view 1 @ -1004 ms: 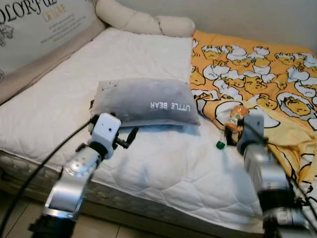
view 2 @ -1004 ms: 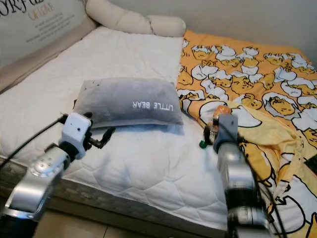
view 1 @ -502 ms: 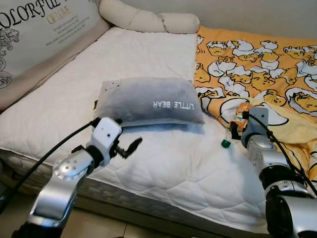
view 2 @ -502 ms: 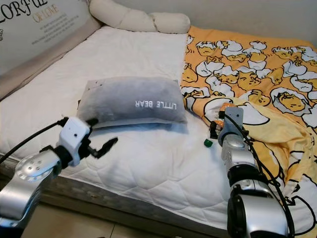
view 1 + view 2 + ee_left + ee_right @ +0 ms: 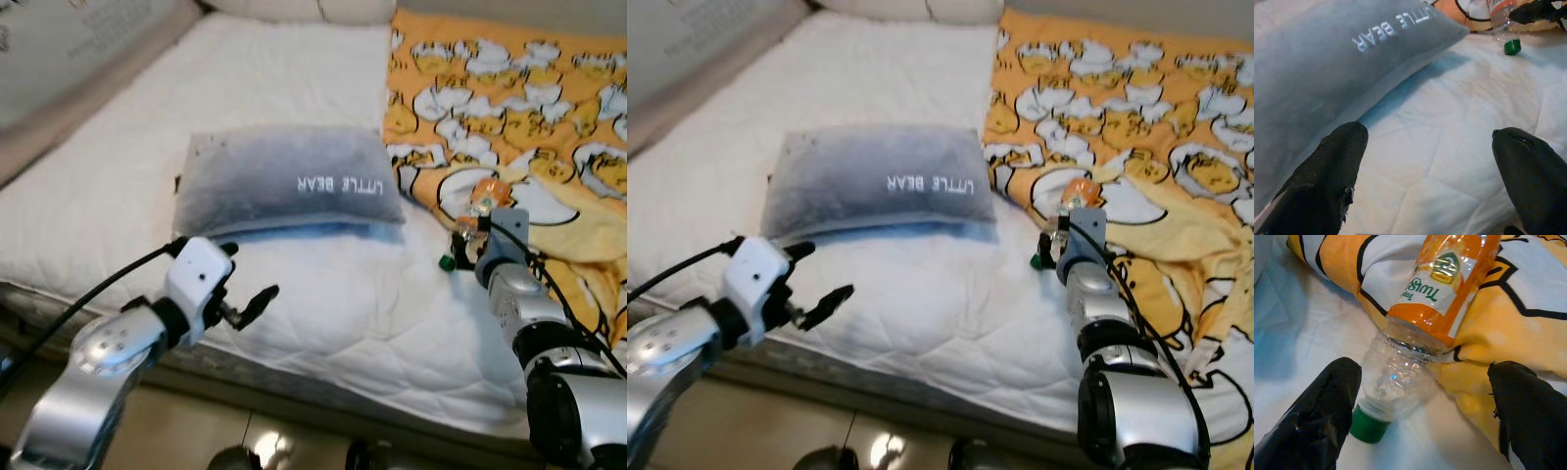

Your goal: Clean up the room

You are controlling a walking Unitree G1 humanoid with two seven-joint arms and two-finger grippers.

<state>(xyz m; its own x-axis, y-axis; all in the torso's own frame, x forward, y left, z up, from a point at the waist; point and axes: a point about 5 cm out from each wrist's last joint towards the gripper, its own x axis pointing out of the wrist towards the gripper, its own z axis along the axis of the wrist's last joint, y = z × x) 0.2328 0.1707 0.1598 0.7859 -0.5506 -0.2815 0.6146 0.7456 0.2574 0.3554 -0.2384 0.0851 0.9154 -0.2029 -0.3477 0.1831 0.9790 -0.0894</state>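
Observation:
A clear plastic bottle (image 5: 1420, 328) with an orange label and a green cap (image 5: 1370, 425) lies on the white mattress (image 5: 323, 304), its body resting on the edge of the yellow duck-print blanket (image 5: 529, 108). My right gripper (image 5: 1420, 406) is open just short of the cap end, one finger on each side of the neck and not touching it. From the head the bottle (image 5: 472, 208) shows just past that wrist. My left gripper (image 5: 245, 279) hovers open over the mattress near the front edge, just in front of a grey "LITTLE BEAR" pillow (image 5: 289, 181).
A cream bolster (image 5: 323, 8) lies at the head of the bed, and a padded headboard (image 5: 59, 49) runs along the left. The tiled floor (image 5: 294, 441) shows below the bed's front edge. The blanket is rumpled on the right half.
The whole picture has tipped downward, so the camera moved. My left gripper sits slightly nearer the bed's front edge. The right gripper stays at the bottle's neck.

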